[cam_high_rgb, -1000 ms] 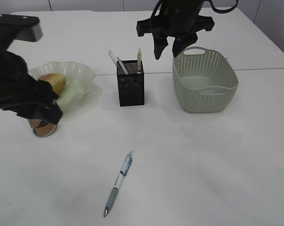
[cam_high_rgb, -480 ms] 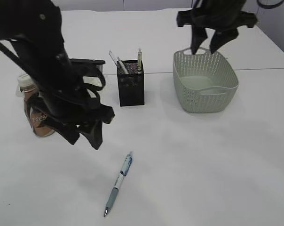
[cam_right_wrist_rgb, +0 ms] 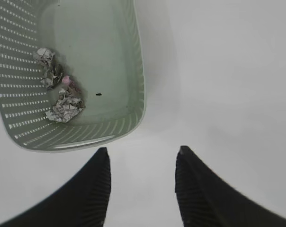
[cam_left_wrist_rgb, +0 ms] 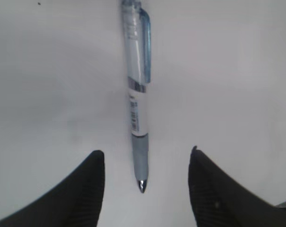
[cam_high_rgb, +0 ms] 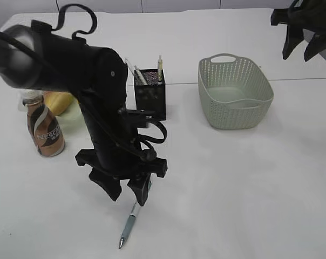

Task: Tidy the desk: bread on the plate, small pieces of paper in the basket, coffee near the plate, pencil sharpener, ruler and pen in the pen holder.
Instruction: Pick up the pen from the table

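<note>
Since the earlier frame, left gripper (cam_high_rgb: pixel 129 193) has swung from the plate to above the pen (cam_left_wrist_rgb: pixel 137 94) near the desk's (cam_high_rgb: pixel 233 183) front edge, jaws apart, empty. Right gripper (cam_high_rgb: pixel 302 48) moved off the basket (cam_high_rgb: pixel 236 102) toward the back right corner, open, empty. Paper balls (cam_right_wrist_rgb: pixel 58 92) lie inside the basket.

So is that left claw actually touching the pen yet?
Apart. The left wrist view shows the left claw open, with bare desk between each finger and the pen lying between them.
</note>
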`<state>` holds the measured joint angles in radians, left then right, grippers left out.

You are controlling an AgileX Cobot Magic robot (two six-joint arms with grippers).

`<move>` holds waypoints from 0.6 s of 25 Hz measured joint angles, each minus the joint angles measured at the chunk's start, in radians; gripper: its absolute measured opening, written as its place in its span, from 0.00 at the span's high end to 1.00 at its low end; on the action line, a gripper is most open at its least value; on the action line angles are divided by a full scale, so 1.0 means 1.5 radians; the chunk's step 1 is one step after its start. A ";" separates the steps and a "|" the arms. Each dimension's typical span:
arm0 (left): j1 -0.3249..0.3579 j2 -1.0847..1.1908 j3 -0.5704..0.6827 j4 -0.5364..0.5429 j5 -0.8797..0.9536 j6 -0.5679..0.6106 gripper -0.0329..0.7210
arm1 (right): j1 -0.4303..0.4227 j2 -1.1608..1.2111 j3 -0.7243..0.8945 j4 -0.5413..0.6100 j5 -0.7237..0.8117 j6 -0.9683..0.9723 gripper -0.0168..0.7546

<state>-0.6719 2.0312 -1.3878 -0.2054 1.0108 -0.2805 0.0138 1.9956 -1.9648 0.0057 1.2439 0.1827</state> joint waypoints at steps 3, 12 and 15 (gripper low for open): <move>0.000 0.026 -0.001 -0.001 -0.011 -0.001 0.42 | -0.003 0.000 0.000 0.005 0.000 0.000 0.55; 0.000 0.055 -0.003 0.004 -0.049 -0.002 0.47 | -0.003 0.000 0.000 0.029 0.000 -0.009 0.55; 0.000 0.071 -0.012 0.013 -0.052 -0.002 0.47 | -0.003 0.000 0.000 0.029 0.000 -0.010 0.55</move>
<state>-0.6719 2.1382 -1.4058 -0.1858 0.9328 -0.2838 0.0099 1.9956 -1.9648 0.0494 1.2439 0.1673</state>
